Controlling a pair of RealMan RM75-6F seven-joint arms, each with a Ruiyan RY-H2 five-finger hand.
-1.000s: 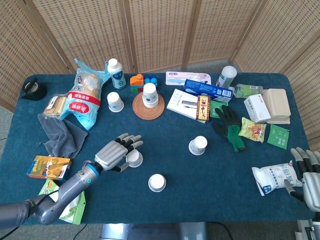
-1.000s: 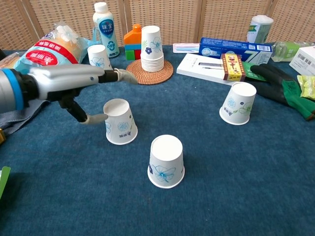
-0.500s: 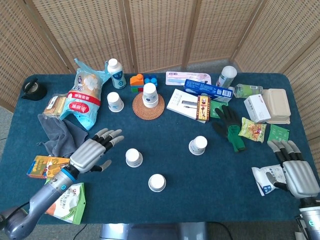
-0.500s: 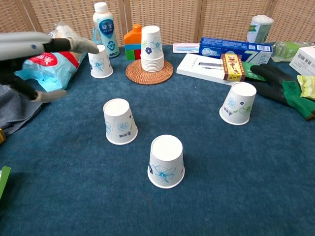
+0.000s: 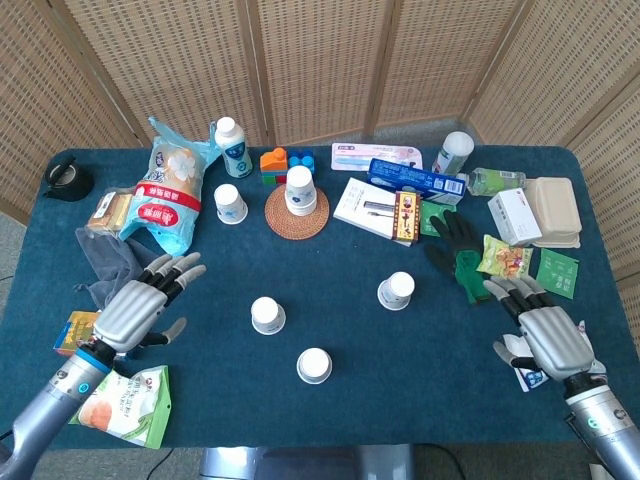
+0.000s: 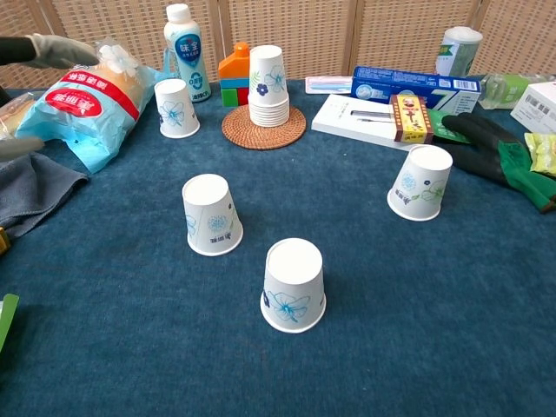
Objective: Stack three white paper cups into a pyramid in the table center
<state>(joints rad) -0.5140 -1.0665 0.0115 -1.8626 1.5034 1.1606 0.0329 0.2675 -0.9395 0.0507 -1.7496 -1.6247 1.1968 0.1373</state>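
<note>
A: The left robot hand (image 5: 140, 310) is empty, fingers spread apart. A second ago it was touching the left one of the three upside-down paper cups on the open bench; now it has pulled back to the bench's left side, above the grey cloth (image 5: 110, 268), and that cup stands well off to its right.

B: And the right robot hand (image 5: 548, 335)?

A: Also empty with fingers apart. It has moved in from the bench's right edge and now hovers over the white packet (image 5: 522, 358), close to the green glove (image 5: 462, 255).

B: Have the cups shifted?

A: No. The front cup (image 6: 294, 285) sits nearest the robot, between both robot hands, and the third cup (image 6: 420, 182) stands left of the right robot hand. All three are upside down, apart on the blue bench (image 5: 400, 380), none stacked.
</note>
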